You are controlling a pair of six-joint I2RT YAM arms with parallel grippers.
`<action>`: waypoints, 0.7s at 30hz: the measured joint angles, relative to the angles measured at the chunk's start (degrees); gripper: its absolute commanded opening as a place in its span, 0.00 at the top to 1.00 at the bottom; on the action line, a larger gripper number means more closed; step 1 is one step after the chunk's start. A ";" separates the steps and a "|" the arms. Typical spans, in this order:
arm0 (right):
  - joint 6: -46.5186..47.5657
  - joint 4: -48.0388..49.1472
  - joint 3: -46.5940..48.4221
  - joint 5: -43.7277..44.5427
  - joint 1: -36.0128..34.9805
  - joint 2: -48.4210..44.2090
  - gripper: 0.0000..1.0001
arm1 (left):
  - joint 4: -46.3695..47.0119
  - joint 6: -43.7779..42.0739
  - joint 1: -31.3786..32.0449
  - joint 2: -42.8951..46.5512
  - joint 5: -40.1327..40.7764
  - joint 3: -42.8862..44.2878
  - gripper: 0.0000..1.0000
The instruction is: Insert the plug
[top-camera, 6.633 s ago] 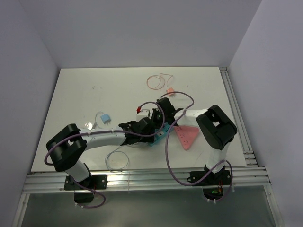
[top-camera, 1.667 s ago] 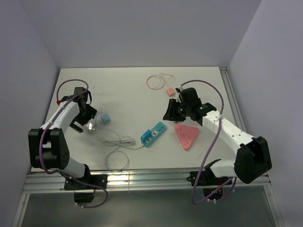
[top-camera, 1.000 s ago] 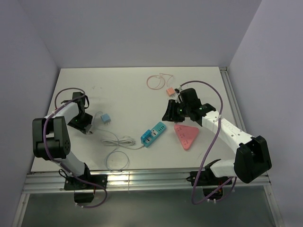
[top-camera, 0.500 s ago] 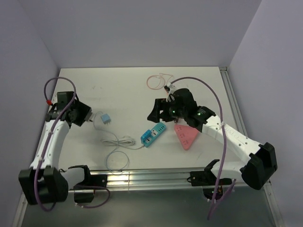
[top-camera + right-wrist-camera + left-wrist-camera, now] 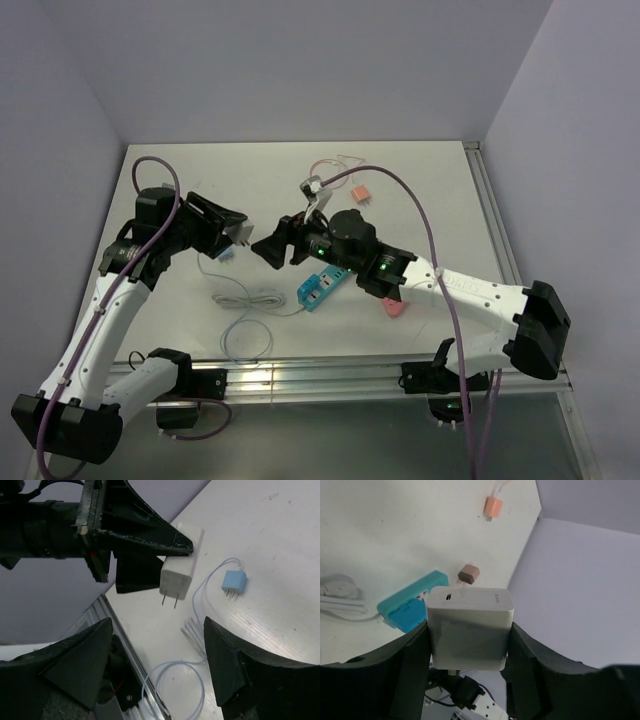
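White counter (image 5: 260, 180); white plug (image 5: 181, 580) gripped off the surface in left pincer (image 5: 468, 645), apart from blue power strip (image 5: 325, 283); its two prongs show in right wrist view; right pincer (image 5: 157, 627) wide, empty; small blue plug (image 5: 234, 582) nearby.

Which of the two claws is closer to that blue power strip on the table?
Right. The right gripper hovers open just off the far-left end of the blue power strip, its wrist over the strip. The left gripper is farther left, holding the white charger.
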State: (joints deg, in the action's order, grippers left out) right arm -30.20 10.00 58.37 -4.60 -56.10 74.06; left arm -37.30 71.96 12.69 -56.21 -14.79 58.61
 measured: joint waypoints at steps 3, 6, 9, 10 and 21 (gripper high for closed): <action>0.46 4.63 -0.52 4.76 -2.67 3.30 0.17 | -0.04 3.04 1.22 0.37 -1.51 0.17 1.00; 0.74 6.86 -0.52 8.48 -4.24 6.58 0.17 | -0.22 5.40 1.73 0.39 -2.69 0.26 1.00; 0.98 7.19 -0.24 11.50 -5.35 9.14 0.20 | -0.13 7.02 1.97 0.59 -3.74 0.26 0.99; 1.01 7.32 0.09 12.48 -5.64 9.99 0.22 | -0.13 7.34 2.05 0.72 -4.02 0.26 1.00; 1.18 9.33 1.64 16.55 -6.82 12.00 0.43 | 1.57 8.92 3.06 1.29 -4.37 0.13 1.00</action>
State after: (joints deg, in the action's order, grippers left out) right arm -29.02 19.33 60.01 11.94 -62.92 86.06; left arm -35.73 80.88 15.75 -54.92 -19.16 58.74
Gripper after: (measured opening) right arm 0.572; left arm 0.603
